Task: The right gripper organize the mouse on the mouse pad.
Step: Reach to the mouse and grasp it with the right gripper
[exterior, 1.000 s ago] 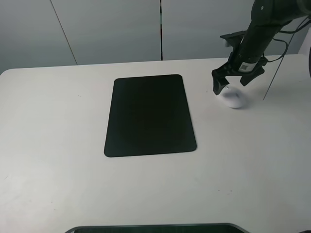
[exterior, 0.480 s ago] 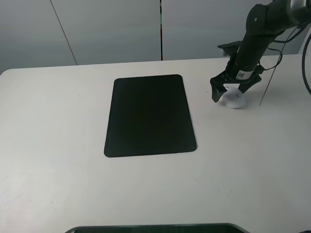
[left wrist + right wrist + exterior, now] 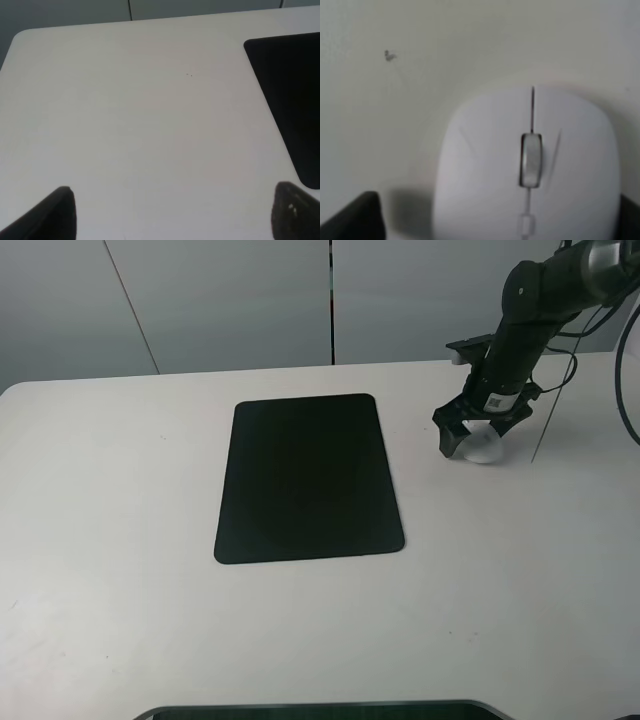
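The white mouse [image 3: 485, 448] lies on the white table, to the right of the black mouse pad [image 3: 308, 478] and clear of it. My right gripper [image 3: 474, 437] is open and low over the mouse, one finger on each side. In the right wrist view the mouse [image 3: 530, 165] fills the frame with its grey scroll wheel up, and a black fingertip [image 3: 355, 220] shows beside it with a gap. My left gripper [image 3: 175, 220] is open and empty over bare table, with a corner of the mouse pad [image 3: 290, 90] in its view.
The white table [image 3: 120, 540] reaches back to a grey wall. A dark flat thing [image 3: 320, 710] lies along the front edge. A thin cable [image 3: 548, 420] hangs just right of the right arm.
My right gripper has come down over the mouse, so its fingers now stand at both sides of it. The mouse and the pad have not moved.
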Robot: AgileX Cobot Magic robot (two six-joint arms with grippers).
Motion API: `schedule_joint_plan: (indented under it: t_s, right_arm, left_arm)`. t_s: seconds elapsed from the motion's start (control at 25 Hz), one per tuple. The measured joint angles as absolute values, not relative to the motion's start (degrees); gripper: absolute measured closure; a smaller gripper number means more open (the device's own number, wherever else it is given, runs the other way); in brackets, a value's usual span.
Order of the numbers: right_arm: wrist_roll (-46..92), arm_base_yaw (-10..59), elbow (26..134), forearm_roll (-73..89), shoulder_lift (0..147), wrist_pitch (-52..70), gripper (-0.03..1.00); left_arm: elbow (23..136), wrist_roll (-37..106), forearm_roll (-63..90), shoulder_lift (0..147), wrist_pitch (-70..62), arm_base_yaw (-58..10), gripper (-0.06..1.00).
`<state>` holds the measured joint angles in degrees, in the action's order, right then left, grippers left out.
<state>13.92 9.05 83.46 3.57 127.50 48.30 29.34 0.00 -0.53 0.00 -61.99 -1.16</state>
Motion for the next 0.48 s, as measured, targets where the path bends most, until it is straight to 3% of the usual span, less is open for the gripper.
schedule_joint_plan:
  t_s: [0.08,0.48]
  right_arm:
    - [13.9,9.1,83.5,3.1,127.5,48.3,0.51]
    - [13.9,9.1,83.5,2.4,127.5,48.3,0.5]
  left_arm:
    - [29.3,0.0,-0.5,0.0,-62.0,-1.2,0.2]
    - [29.3,0.0,-0.5,0.0,-62.0,-1.2,0.2]
